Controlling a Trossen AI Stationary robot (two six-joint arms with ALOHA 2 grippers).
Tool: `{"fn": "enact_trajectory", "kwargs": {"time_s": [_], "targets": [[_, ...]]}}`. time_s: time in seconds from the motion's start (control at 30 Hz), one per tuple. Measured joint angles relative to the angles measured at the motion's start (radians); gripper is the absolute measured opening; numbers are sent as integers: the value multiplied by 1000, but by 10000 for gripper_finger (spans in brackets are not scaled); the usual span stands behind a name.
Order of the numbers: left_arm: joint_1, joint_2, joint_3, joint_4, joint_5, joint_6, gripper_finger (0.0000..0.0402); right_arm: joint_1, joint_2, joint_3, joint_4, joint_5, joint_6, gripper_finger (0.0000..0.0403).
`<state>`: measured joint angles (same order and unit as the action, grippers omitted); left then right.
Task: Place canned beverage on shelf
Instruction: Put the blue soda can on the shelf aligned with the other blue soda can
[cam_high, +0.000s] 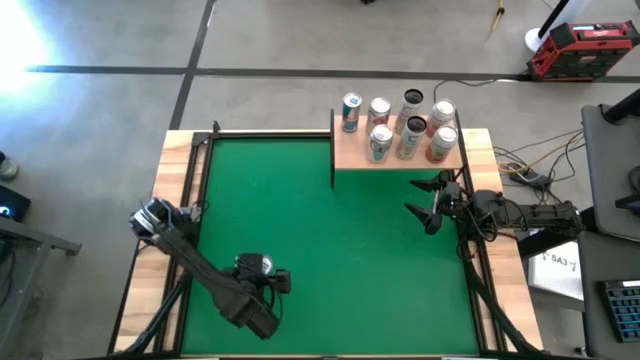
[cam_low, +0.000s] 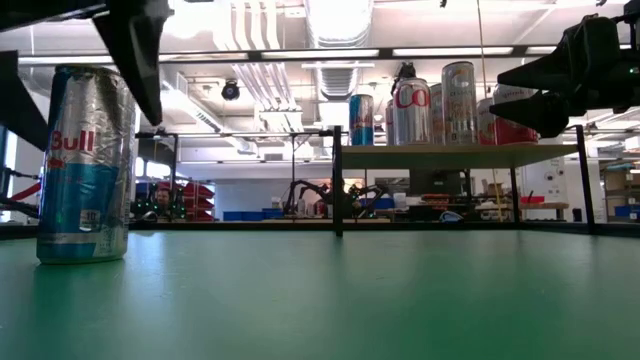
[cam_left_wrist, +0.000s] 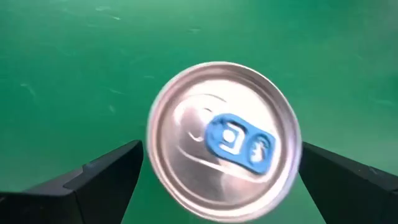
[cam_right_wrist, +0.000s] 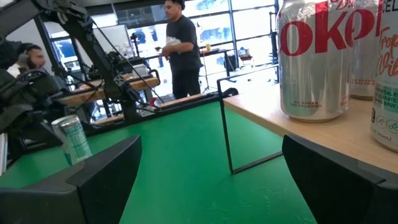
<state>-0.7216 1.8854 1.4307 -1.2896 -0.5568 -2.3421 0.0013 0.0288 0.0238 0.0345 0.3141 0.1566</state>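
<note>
A silver-and-blue canned beverage (cam_low: 83, 165) stands upright on the green felt near the table's front left; the left wrist view shows its lid with a blue tab (cam_left_wrist: 224, 140). My left gripper (cam_left_wrist: 224, 183) hangs open over it, tilted down, a finger (cam_low: 135, 50) on either side of the can's top; I see no touch. In the high view that gripper (cam_high: 262, 278) mostly hides the can. The shelf (cam_high: 400, 150), pale wood on black posts, stands at the far right. My right gripper (cam_high: 425, 205) waits open and level beside it.
Several cans (cam_high: 410, 125) crowd the shelf's top, one close to my right gripper (cam_right_wrist: 314, 59). A thin black shelf post (cam_low: 338, 180) stands on the felt. Wooden rims (cam_high: 175, 170) edge the table. People (cam_right_wrist: 180, 46) stand beyond its left side. Open felt (cam_high: 330, 250) lies mid-table.
</note>
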Motion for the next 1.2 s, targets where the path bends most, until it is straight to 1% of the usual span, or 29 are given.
{"fn": "enact_trajectory", "kwargs": {"time_s": [0.3,0.57,0.8,0.93,1.03,1.2], "targets": [[-11,54,0,-89,-28,-37,400,0,0,0,0,0,0,380],[-36,115,0,-97,-133,-95,400,0,0,0,0,0,0,380],[-51,141,0,-100,-142,-84,397,0,0,1,-1,0,0,380],[-66,147,0,-119,-186,-82,382,0,0,1,-1,0,0,380],[-76,163,0,-143,-230,-86,362,0,0,1,0,0,0,380],[-78,179,0,-150,-248,-79,313,0,0,1,0,0,0,380]]}}
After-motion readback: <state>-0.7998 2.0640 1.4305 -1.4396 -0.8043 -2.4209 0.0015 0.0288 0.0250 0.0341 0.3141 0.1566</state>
